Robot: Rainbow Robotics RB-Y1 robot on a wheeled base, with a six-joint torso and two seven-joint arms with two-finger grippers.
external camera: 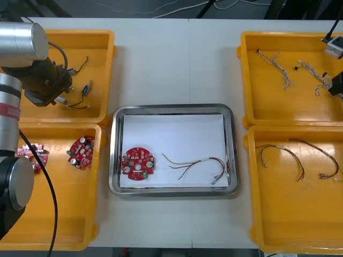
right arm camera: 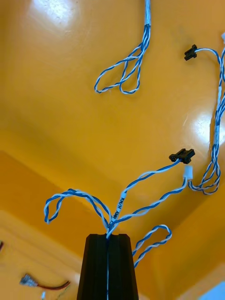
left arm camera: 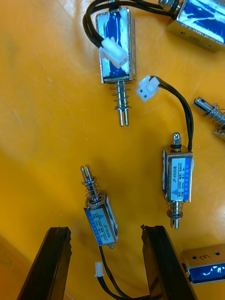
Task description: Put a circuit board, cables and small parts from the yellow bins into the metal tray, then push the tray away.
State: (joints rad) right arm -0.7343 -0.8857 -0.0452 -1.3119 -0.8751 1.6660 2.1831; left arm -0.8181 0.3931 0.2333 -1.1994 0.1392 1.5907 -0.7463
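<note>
Left fingers (left arm camera: 56, 262): apart, over a yellow bin (left arm camera: 42, 140); one small metal part (left arm camera: 101, 220) between them, another part (left arm camera: 180, 180), labelled JF-0530B, just outside one finger.
Right fingers (right arm camera: 96, 267): together, clamped on a twisted blue and white cable (right arm camera: 140, 208); writing on the cable's tag is partly readable.
Metal tray (external camera: 171, 108): holds a circuit board (external camera: 138, 164) and a red and yellow cable (external camera: 198, 167).

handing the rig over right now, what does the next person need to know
Left claw: open, low in the far left bin, fingers either side of a small metal part, not yet gripped.
Right claw: shut on a blue and white cable, held above the floor of the far right bin.
Done: one circuit board and a red and yellow cable lie in the tray.
Left: bring the held cable and a small part to the tray, then push the tray away.
</note>
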